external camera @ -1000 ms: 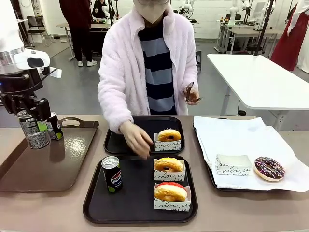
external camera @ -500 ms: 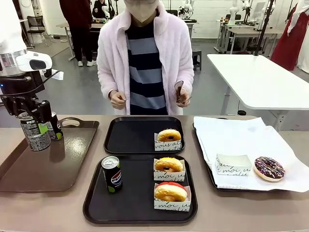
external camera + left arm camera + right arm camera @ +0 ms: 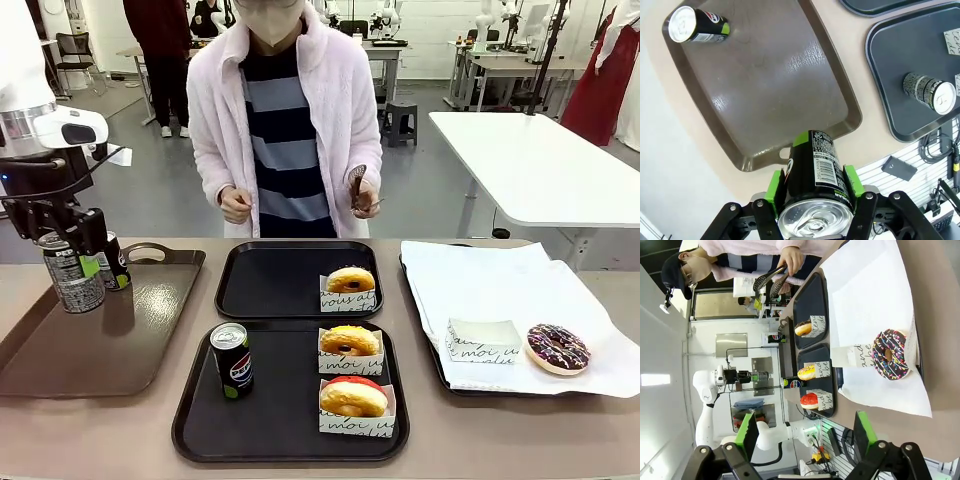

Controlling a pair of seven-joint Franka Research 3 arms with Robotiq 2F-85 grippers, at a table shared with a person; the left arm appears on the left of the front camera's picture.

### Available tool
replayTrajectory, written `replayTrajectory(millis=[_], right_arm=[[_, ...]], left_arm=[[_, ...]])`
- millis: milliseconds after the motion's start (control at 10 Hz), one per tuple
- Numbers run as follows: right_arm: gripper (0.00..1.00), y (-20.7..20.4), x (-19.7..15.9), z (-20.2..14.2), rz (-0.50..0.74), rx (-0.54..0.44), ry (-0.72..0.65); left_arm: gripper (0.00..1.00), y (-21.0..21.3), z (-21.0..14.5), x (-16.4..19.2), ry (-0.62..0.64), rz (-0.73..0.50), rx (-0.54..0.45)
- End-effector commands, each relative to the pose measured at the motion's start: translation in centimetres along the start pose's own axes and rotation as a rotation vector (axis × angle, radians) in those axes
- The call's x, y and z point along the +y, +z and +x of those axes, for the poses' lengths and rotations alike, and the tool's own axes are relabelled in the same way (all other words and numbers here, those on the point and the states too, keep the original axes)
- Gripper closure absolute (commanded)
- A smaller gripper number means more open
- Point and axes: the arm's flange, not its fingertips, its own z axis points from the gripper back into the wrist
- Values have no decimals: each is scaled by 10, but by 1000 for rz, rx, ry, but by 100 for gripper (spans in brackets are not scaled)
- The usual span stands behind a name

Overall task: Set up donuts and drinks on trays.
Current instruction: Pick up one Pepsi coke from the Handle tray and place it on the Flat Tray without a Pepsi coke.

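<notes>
My left gripper [image 3: 66, 240] is shut on a black drink can [image 3: 74, 283], held upright over the brown tray's back left; the same gripper [image 3: 815, 189] and can [image 3: 815, 165] fill the left wrist view's bottom. A second can [image 3: 113, 262] stands on the brown tray. The near black tray [image 3: 270, 420] holds a can [image 3: 232, 360] and two sleeved donuts [image 3: 350, 342] [image 3: 352, 398]. The far black tray [image 3: 270, 285] holds one sleeved donut [image 3: 351, 280]. My right gripper [image 3: 806, 435] is open and high above the table's right end.
The glossy brown tray [image 3: 110, 345] with handles lies at the left. At the right, a paper-lined tray [image 3: 500, 290] carries a chocolate sprinkled donut [image 3: 558, 348] and an empty sleeve [image 3: 483, 340]. A person stands at the far side holding tongs [image 3: 357, 185].
The person has pulled a hand back from the far black tray and straightened up. My left gripper and its can have barely moved.
</notes>
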Motion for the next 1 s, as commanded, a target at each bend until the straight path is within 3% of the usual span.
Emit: replayTrajectory(millis=[0, 300, 500, 600, 900], right_arm=[[0, 1, 1, 1, 21, -9, 11], [0, 1, 1, 1, 21, -9, 11], [0, 1, 1, 1, 21, -9, 11], [0, 1, 1, 1, 21, -9, 11], [0, 1, 1, 1, 21, -9, 11]], left_arm=[[41, -1, 22, -16, -22, -24, -10], [41, -3, 47, -39, 5, 13, -102], [41, -1, 50, -42, 73, 37, -100], [41, -6, 46, -40, -14, 18, -86], [41, -6, 46, -40, -14, 18, -86]])
